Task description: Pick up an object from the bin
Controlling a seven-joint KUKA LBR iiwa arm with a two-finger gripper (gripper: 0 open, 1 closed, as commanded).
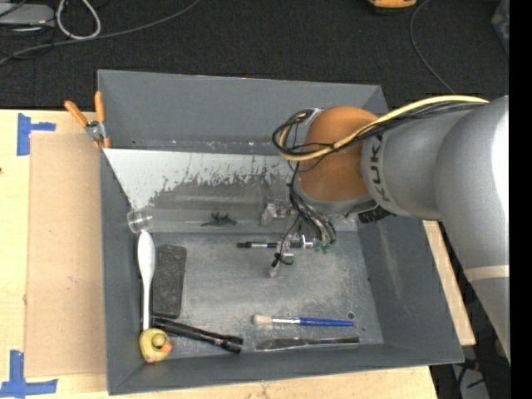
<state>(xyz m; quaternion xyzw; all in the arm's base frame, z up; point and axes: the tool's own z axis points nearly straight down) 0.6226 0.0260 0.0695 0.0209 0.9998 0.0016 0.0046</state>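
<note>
My gripper [285, 254] is low in the middle of the bin, under the orange wrist cover. A thin black stick [253, 244] lies on the floor just to its left, its right end reaching the gripper. Whether the stick is held I cannot tell. A small black star-shaped piece [220, 219] lies further left, towards the back wall.
Along the left wall lie a white spoon [145, 268], a dark grey block [170, 279] and a clear cup [138, 220]. By the front wall are a black flashlight-like tool, a yellow toy-like object, a blue-handled brush [307, 322] and a thin dark rod [307, 342].
</note>
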